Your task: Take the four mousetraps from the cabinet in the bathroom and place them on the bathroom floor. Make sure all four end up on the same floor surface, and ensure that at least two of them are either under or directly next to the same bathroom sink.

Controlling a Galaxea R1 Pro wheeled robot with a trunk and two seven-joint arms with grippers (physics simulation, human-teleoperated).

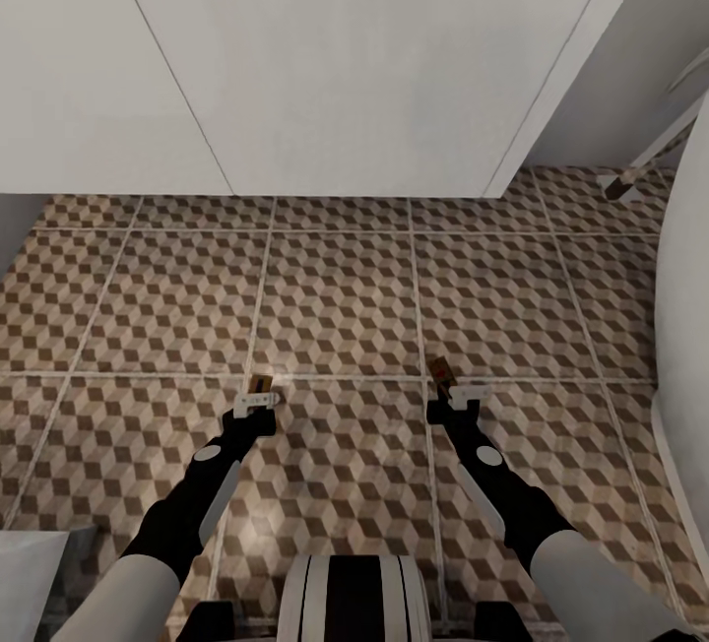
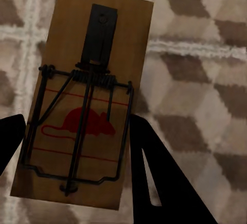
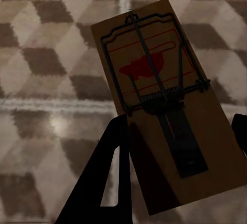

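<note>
Each tool grips a flat tan wooden mousetrap with dark wire and a red mouse mark: the left tool holds one, the right tool another, apparently just above the cube-patterned brown-and-beige tiled bathroom floor, before the white vanity block.

The bathroom floor is spreading out in big square tiles with little brown, beige and white cubes — pale lines are running between them. A white block is sitting at the far side. A thin pole's foot is touching the tiles in the far right corner — just beside a white curved tub.
</note>
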